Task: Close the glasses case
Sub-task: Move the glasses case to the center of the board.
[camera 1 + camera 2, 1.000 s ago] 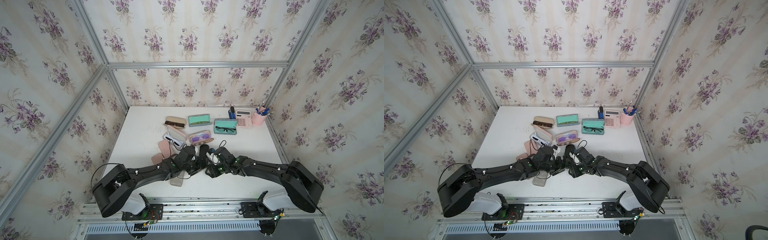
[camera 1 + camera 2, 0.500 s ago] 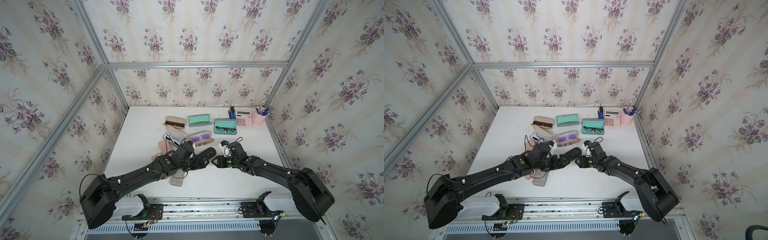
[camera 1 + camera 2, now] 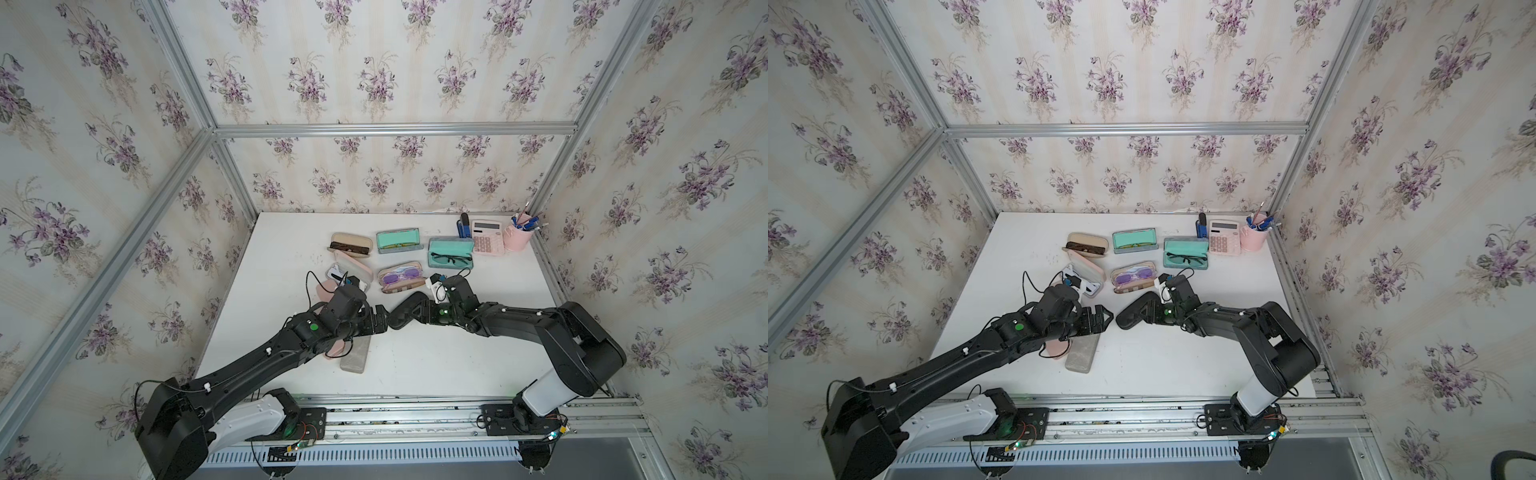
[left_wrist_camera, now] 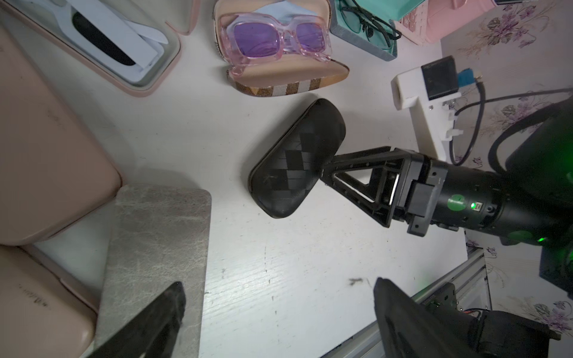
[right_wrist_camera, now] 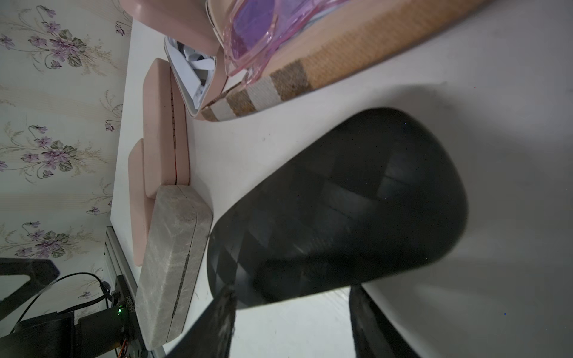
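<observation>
1. One pincer is doing the work. The right pincer (image 4: pixel 324 172) is half open at the edge of the black case (image 4: pixel 294 158), probably to press lid and base together.
2. That case lies flat on the desk (image 3: pixel 457 365) at the centre of both top views. No gap shows along its seam, so I judge the closing all but finished (nothing grips it yet).
3. The left pincer (image 3: pixel 1106 319) is spread wide and empty, just left of the case, likely placed to brace it if it skids.
4. Further out in the left wrist view, a grey case (image 4: pixel 155 248) sits shut at lower left, and purple sunglasses (image 4: pixel 276 40) rest in an open case at top centre.
5. A second ago both wrists crowded together at frame centre, hiding the case. Now the left has backed off toward the left, equally spread, and the case shows plainly.
</observation>
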Robot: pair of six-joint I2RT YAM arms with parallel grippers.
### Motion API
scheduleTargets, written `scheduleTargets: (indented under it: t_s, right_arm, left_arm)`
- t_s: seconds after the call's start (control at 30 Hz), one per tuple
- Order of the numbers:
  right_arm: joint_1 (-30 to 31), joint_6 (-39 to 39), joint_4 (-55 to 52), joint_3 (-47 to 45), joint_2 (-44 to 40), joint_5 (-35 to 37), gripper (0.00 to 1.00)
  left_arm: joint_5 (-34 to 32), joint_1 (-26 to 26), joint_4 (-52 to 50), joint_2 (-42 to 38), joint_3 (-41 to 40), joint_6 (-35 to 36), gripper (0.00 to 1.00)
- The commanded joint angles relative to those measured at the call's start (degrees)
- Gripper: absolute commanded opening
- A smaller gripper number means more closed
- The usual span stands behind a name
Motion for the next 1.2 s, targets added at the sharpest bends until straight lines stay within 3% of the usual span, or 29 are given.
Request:
scheduleTargets:
  t_s: [0.0,0.47,0.93,1.17]
  right_arm:
    - [0.00,-2.43,-3.31,3.23,2.39,2.54,0.58]
    - [4.65,-7.83,-6.48,10.87,9.03,-1.45,0.54]
    - [11.07,5.48,2.22,0.81,3.71,1.44,0.52]
    - [15.38,21.11,21.95,-8.05,1.86,2.66,0.54]
  left_arm:
    - [-0.09,0.82,-0.93,-1.31,-1.02,1.46,0.96]
    - [-0.63,2.25,-2.13,-6.37,-5.30,1.07,0.97]
    - [-0.65,2.26,-1.44,-4.85,-4.47,1.32,1.00]
    - [-0.12,1.91,-0.95,-0.98,-2.58,1.10,1.00]
